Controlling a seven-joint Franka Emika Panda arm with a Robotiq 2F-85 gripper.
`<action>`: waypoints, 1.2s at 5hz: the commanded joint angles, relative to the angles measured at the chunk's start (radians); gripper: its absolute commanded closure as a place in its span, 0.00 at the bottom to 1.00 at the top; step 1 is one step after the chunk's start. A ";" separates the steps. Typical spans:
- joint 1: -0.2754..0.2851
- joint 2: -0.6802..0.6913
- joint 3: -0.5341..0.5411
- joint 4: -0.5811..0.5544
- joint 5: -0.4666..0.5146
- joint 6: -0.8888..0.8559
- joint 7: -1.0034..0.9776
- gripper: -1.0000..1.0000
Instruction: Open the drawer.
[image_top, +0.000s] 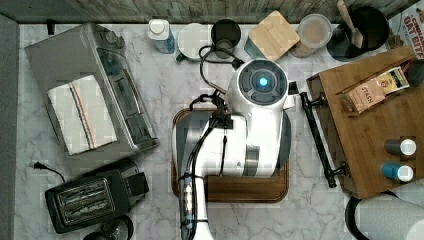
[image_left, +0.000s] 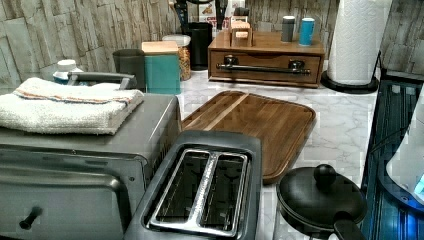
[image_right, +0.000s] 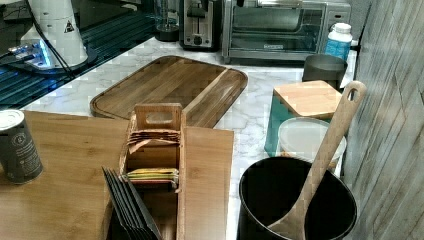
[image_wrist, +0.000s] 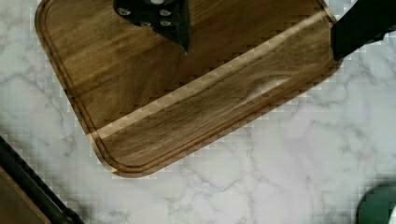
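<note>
The drawer (image_left: 265, 66) is a wide, shallow, light-brown wooden front in the bamboo box at the back of the left view, and it sits flush with the box. Its long black bar handle (image_left: 264, 68) runs across the front. In the top view the handle (image_top: 317, 137) lies along the box's left side, just right of my white arm (image_top: 255, 125). In the wrist view my gripper (image_wrist: 261, 28) is open. Its black fingers (image_wrist: 159, 18) stand wide apart above the dark tray board, with nothing between them. The bar handle (image_wrist: 28, 186) crosses a corner, well apart from the fingers.
The dark tray board (image_top: 240, 187) lies under the arm. A toaster oven with a folded towel (image_top: 85, 112) and a black toaster (image_top: 90, 200) stand at the top view's left. Canisters line the back wall. A tea caddy (image_top: 372, 92) and two cans rest on the box. A paper towel roll (image_left: 357, 40) stands beside it.
</note>
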 joint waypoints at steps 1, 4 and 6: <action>-0.077 -0.128 -0.101 -0.245 0.057 0.198 -0.652 0.00; -0.147 -0.142 -0.162 -0.435 -0.011 0.486 -0.981 0.00; -0.193 -0.099 -0.203 -0.443 -0.058 0.602 -1.123 0.00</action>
